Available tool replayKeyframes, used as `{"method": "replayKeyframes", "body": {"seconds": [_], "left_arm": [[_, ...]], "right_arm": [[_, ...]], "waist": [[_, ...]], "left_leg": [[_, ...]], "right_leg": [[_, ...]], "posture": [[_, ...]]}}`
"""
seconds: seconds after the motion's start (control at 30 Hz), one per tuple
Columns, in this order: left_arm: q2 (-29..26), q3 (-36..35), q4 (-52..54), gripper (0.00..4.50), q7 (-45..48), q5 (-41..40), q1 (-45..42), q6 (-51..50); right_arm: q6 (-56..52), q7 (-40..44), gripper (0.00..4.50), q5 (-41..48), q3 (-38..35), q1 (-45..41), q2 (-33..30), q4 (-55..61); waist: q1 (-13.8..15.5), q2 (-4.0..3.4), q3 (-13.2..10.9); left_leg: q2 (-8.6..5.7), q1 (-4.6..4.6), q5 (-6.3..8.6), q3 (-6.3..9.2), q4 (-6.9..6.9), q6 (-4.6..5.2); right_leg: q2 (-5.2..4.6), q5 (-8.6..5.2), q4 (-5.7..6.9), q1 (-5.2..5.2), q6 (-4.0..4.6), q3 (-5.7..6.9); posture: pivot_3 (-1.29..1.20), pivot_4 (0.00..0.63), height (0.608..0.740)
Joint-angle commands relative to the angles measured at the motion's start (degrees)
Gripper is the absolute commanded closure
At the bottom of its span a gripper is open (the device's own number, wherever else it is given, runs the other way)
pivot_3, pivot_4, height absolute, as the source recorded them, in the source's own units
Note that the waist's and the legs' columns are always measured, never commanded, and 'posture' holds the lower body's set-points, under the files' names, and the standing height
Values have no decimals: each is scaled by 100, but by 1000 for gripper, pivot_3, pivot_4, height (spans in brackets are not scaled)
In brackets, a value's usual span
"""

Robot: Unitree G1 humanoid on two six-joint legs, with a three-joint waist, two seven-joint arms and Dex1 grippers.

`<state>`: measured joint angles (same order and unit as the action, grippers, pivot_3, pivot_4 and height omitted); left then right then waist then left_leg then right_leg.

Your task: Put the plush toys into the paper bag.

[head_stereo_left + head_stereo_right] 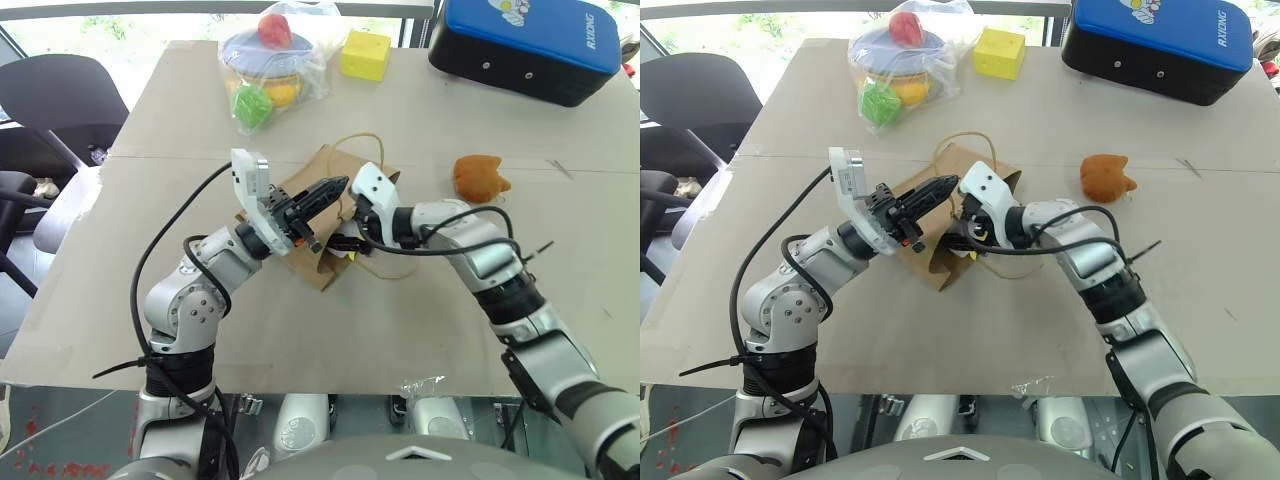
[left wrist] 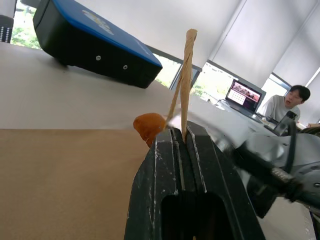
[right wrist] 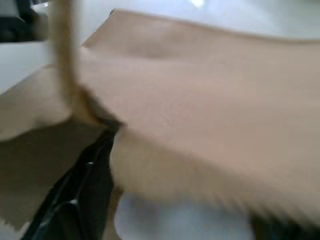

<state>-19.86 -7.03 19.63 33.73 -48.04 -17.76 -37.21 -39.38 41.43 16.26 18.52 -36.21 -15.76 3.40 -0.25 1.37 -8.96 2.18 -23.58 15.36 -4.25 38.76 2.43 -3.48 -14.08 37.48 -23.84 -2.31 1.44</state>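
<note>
Both grippers meet at the paper bag (image 1: 318, 225), which lies on its side mid-table. Left gripper (image 1: 335, 186) has its black fingers pressed together on a beige cord handle (image 2: 187, 80); the left wrist view shows the cord rising straight out from between the closed tips. Right gripper (image 1: 340, 243) pokes into the bag's mouth from the other side. Its wrist view shows one black finger (image 3: 75, 200) under the brown paper edge and a pale shape beyond it, perhaps the white plush toy, but the picture is too smeared to be sure. Whether this gripper grips anything or stands apart I cannot tell.

A second cord loop (image 1: 352, 143) curls on the table just beside the bag. The orange-brown plush toy (image 1: 479, 177) sits on the table well to the right of the bag, apart from both grippers.

Farther back, a clear plastic bag of coloured toys (image 1: 272, 62) stands near the far edge with a yellow foam cube (image 1: 365, 54) just beside it. A blue-topped black case (image 1: 530, 45) fills the far right corner. Beyond the table, the left wrist view catches a seated person (image 2: 285, 102) by a laptop (image 2: 244, 95).
</note>
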Motion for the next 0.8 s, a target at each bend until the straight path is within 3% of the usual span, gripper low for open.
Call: {"method": "replayKeyframes", "body": {"seconds": [0.03,0.2,0.33,0.37,0.47,0.63,0.8], "left_arm": [[126,-240,66,4500,-255,-272,-241,-12],[417,-634,-109,4500,-799,-1071,-659,-312],[794,-1392,-516,4500,-2013,-3468,-1217,-598],[741,-1480,-588,4500,-2098,-3706,-1198,-670],[335,-1248,-500,4500,-1684,-3162,-837,-851],[262,-967,-325,4500,-1509,-2839,-683,-720],[277,-921,-177,4500,-1490,-2749,-515,-630]], "right_arm": [[-655,-291,889,499,-672,145,28,827],[-831,-459,889,791,-1297,593,-352,2003],[-1363,-834,889,1984,-2903,522,-422,2709],[-1469,-908,889,2207,-3228,480,-535,2802],[-1641,-1053,889,2443,-3806,445,-1011,2816],[-1436,-1456,889,1747,-3618,460,-1683,2110],[-730,-1376,889,403,-2222,425,-2246,683]], "waist": [[-12,0,0],[-23,0,0],[-14,2,-2],[-17,2,-2],[-44,0,-2],[-26,1,-3],[-35,1,-2]], "left_leg": [[0,-3,0,2,1,0],[1,-9,0,19,5,0],[2,-20,0,28,25,1],[4,-25,1,36,34,2],[-2,-17,1,34,35,3],[-2,-14,1,26,36,3],[-4,-10,1,15,39,3]], "right_leg": [[0,0,3,-3,0,4],[1,0,12,-4,0,17],[0,0,14,-4,0,21],[-8,0,15,-1,-1,17],[-3,0,16,3,-1,19],[18,-1,15,4,0,18],[24,-1,15,4,0,1]], "posture": [[0,150,740],[0,150,740],[0,150,740],[0,150,740],[0,150,740],[0,150,740],[0,150,740]]}}
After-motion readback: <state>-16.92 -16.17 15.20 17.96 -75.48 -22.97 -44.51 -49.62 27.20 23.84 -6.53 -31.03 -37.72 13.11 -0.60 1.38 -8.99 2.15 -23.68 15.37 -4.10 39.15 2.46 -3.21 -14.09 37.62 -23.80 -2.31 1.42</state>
